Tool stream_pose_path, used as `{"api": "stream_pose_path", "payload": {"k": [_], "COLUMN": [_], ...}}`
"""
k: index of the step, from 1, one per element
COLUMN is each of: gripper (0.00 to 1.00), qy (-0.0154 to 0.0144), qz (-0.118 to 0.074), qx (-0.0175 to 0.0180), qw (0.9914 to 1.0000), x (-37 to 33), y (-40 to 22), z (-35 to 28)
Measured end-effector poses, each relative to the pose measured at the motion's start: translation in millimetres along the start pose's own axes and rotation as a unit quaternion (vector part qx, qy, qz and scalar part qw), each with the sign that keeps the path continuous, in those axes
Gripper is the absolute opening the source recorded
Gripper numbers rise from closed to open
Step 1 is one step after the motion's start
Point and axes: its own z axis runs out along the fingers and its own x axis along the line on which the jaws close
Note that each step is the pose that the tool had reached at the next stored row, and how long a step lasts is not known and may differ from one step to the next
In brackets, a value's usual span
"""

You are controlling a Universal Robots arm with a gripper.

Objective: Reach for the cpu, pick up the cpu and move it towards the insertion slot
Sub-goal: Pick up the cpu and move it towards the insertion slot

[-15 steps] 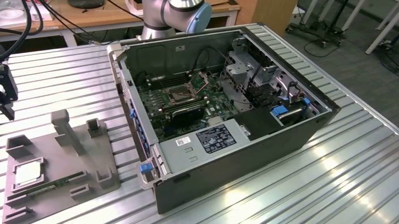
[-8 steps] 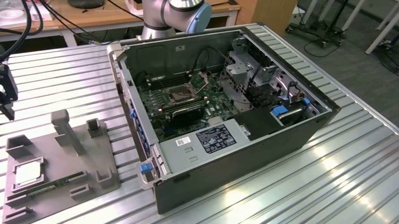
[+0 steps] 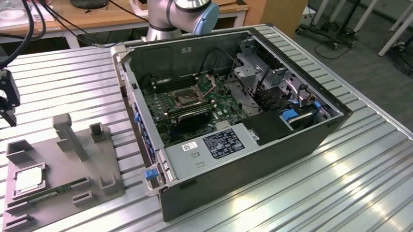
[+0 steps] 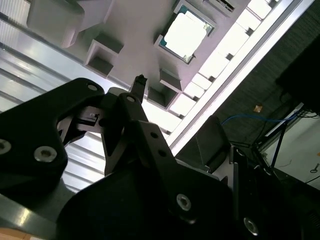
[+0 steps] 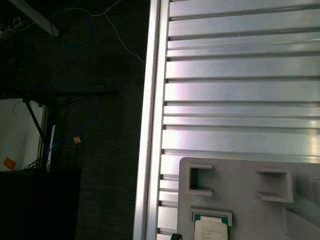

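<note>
Gripper (image 3: pixel 7 108): black and angular, built of flat linked plates studded with bolt heads (the second wrist view shows these up close). We see it hanging at the exterior view's left edge, above the table. It is partly open. It is clear of the cpu.

Cpu (image 3: pixel 29 180): a thin square plate with a pale, silvery face that catches the light. A darker greenish border shows around it in both wrist views (image 4: pixel 186 34) (image 5: pixel 217 231). We find it lying flat in a square recess of the tray, well apart from the computer case.

Tray (image 3: pixel 71 169): matte grey plastic, blocky, with raised posts and open rectangular pockets. It sits on the table at the exterior view's lower left.

Memory stick (image 3: pixel 55 190): long, narrow and green, lying in the tray just beside the cpu.

Table (image 3: pixel 65 82): ribbed aluminium, with parallel grooves and a bright sheen.

Computer case (image 3: pixel 258 169): a dark metal box lying on its side with the panel off, showing us a green board, cables and bare steel brackets.

Insertion slot (image 3: pixel 187 99): a dark square socket ringed by a silvery metal frame, set on the board inside the case.
</note>
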Motion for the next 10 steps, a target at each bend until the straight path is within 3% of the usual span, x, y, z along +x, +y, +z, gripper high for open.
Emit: {"api": "stream_pose_path", "payload": {"k": [10], "gripper": [0.68], "qy": [0.0000], "qz": [-0.001], "qx": [0.0001], "qw": [1.00000], "x": [3.1], "y": [-9.1], "z": [17.3]}}
